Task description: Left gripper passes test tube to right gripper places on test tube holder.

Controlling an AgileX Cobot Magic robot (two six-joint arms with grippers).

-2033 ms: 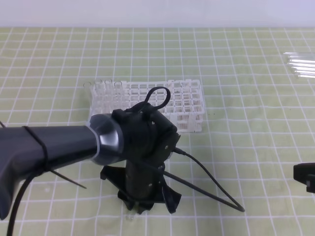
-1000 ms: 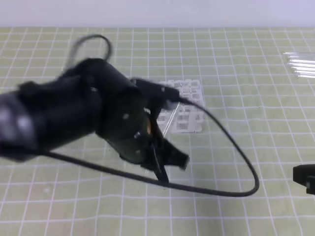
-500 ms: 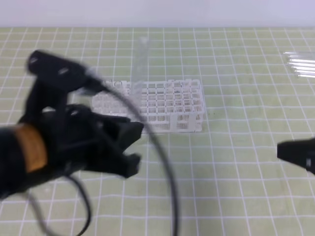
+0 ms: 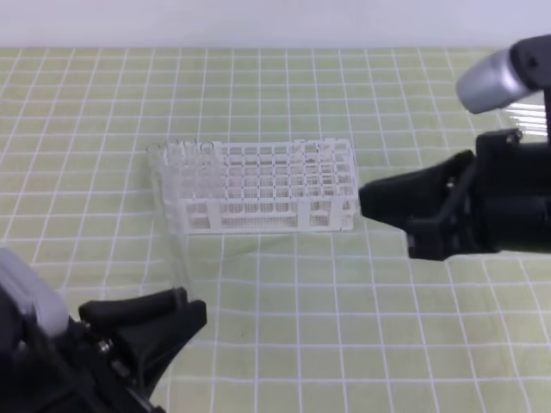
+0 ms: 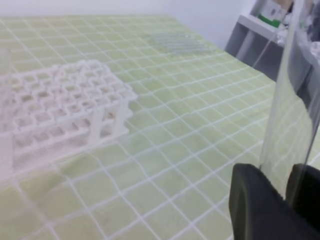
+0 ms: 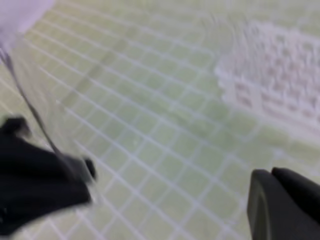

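Left gripper point(image 4: 159, 323) sits low at 7 o'clock in the high view, fingers pointing toward 2 o'clock. It is closed on the test tube point(image 5: 290, 90): in the left wrist view the clear tube stands nearly upright, pinched at its lower part between the two black fingers point(image 5: 260, 210). In the high view the tube point(image 4: 168, 232) is a faint vertical streak rising from the fingertips in front of the rack's left end.

Test tube holder point(image 4: 258, 185), white grid rack, stands on the green checked cloth point(image 4: 327, 327) near centre, toward 12 o'clock. Some clear tubes appear to stand along its left edge, too faint to count.

Right gripper point(image 4: 379, 205) comes in from 3 o'clock, tips pointing toward 9 o'clock, close to the rack's right end. How far its fingers are parted I cannot tell; the right wrist view is blurred. It holds nothing visible.

Spare glass tubes point(image 4: 527, 114) lie at 2 o'clock, partly behind the right arm.
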